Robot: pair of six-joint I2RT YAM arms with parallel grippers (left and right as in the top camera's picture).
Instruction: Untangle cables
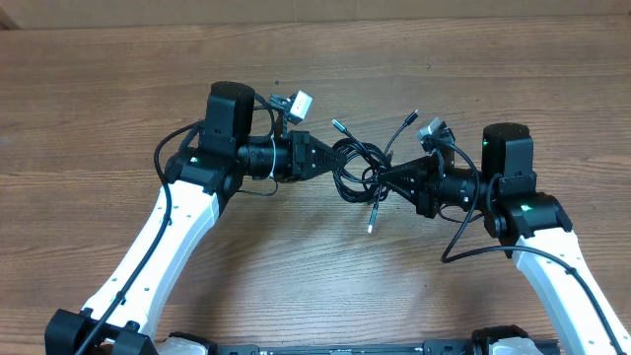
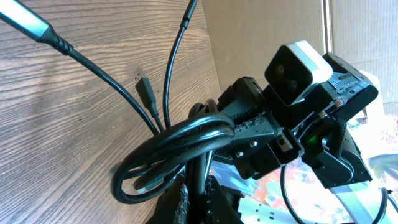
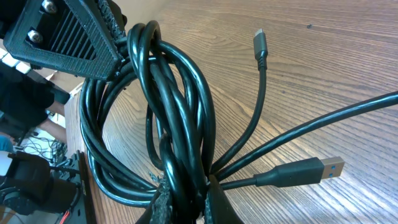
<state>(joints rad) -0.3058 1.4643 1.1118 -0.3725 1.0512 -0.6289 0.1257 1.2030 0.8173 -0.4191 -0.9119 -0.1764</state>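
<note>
Overhead, glossy black looped cables point(image 1: 359, 172), woodgrain table point(image 1: 296, 59)

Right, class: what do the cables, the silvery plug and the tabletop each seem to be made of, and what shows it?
The cables: probably rubbery plastic sheathing, black and smooth, with glossy highlights and loose bends. The plug: likely a metal shell, silvery and shiny, on a black moulded grip. The tabletop: wood or wood-look laminate, brown grain lines, matte; which one is unclear.
</note>
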